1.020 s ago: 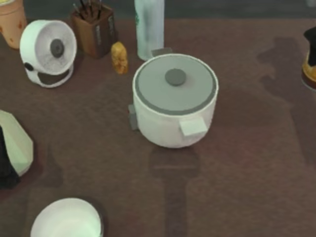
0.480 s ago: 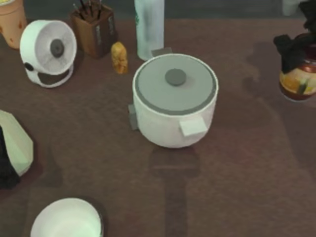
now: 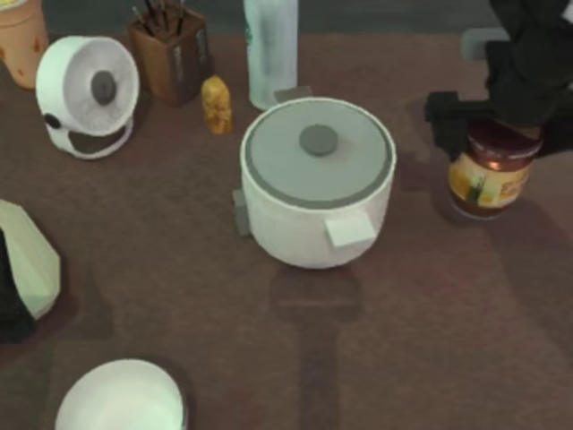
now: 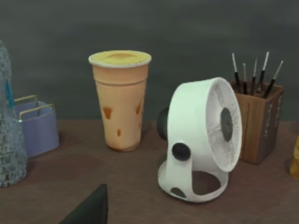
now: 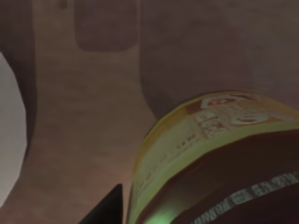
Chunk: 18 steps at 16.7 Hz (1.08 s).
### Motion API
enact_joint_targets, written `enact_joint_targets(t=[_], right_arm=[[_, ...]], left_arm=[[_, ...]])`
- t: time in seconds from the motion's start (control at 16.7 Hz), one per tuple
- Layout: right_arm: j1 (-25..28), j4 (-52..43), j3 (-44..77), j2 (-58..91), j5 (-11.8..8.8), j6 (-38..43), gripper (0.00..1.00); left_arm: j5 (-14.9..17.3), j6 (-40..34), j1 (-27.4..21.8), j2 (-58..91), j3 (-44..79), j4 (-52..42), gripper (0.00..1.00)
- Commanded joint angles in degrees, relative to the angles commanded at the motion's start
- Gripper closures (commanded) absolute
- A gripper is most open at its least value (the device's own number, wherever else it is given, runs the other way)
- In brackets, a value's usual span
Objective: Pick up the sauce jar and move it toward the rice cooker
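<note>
Right gripper (image 3: 498, 125) is clamped on the lid end of the sauce jar (image 3: 488, 172), holding it upright at the table's right side. Within the last second the jar has travelled in from the right edge and now sits near the rice cooker (image 3: 315, 184), not touching it. Judgement: transfer nearly complete. Left gripper is just in sight at the left edge of the top view.

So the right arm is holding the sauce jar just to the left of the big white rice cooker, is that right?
Not quite. The right gripper does hold the sauce jar, but the top view shows the jar to the right of the rice cooker, not to its left, with a gap of table between them.
</note>
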Motion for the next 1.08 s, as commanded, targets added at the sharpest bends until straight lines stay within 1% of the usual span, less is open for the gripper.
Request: enact_joint_targets(t=[0.12, 0.42, 0.84, 1.08], right_arm=[[0.7, 0.6, -0.8, -0.3, 0.4, 1.3, 1.00], [0.4, 0.7, -0.7, 0.0, 0.2, 1.3, 1.00], [0.5, 9.7, -6.9, 2.7, 0.3, 1.3, 1.00], [0.6, 10.5, -7.4, 3.0, 0.4, 1.2, 1.00]], left_arm=[[0.0, 0.0, 0.0, 0.0, 0.0, 0.0, 0.00], [0.0, 0.0, 0.0, 0.0, 0.0, 0.0, 0.00], [0.0, 0.0, 0.0, 0.0, 0.0, 0.0, 0.00], [0.0, 0.0, 0.0, 0.0, 0.0, 0.0, 0.00]])
